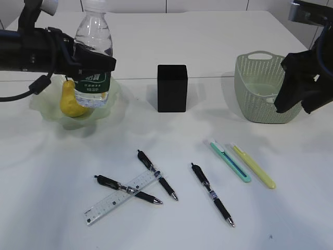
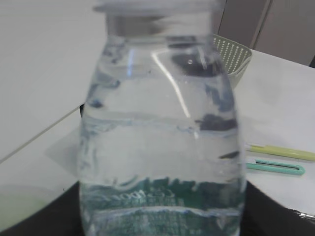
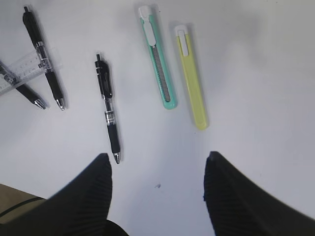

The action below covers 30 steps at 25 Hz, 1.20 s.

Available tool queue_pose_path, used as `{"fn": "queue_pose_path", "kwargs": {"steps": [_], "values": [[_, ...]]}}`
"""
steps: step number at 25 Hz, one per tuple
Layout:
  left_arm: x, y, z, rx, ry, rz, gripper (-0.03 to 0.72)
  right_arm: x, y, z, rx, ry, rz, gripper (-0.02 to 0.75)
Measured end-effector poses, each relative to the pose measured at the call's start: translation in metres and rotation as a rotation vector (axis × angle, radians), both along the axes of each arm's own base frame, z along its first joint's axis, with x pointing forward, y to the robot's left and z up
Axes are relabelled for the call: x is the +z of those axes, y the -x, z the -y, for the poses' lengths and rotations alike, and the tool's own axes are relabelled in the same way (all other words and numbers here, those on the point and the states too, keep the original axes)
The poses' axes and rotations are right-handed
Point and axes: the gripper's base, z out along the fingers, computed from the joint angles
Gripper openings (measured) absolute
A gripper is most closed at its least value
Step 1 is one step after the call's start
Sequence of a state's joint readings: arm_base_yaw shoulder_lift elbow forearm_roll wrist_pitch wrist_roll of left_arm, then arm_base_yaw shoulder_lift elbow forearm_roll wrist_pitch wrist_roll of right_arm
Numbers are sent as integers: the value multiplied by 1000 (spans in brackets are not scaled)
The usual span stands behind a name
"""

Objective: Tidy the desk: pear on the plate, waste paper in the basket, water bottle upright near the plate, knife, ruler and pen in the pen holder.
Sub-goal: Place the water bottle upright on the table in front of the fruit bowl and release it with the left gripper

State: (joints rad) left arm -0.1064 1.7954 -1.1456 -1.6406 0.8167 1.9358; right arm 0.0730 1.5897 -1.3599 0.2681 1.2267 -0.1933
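— Pens [image 1: 212, 194] and ruler [image 1: 122, 196] lie nearest on the desk [image 1: 291, 219], ruler partly under two pens.
— Farther back?
— Left gripper [image 1: 96, 65] clamped on the upright water bottle [image 1: 93, 57], hiding part of the pear [image 1: 70, 101] in the plate [image 1: 49, 112]. Right gripper [image 3: 157, 187] spread, empty; the basket's [image 1: 260, 88] inside is hard to see.

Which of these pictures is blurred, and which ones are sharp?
Left wrist view: the water bottle fills the frame, soft and out of focus. Right wrist view: pens and knives are sharp. Exterior view: sharp, with soft shadows on the desk.
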Motion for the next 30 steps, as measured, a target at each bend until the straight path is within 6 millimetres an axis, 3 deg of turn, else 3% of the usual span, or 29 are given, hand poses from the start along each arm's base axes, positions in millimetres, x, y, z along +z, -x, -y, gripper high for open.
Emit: {"fn": "queue_pose_path", "kwargs": {"steps": [8, 22, 30], "values": [[-36, -13, 2, -10, 24, -25, 400, 0, 0, 0, -8, -2, -1, 440], [-35, -9, 6, -80, 64, 2, 399, -1, 0, 2, -4, 27, 2, 440], [-66, -8, 14, -225, 101, 37, 399, -1, 0, 3, -4, 30, 2, 440]]}}
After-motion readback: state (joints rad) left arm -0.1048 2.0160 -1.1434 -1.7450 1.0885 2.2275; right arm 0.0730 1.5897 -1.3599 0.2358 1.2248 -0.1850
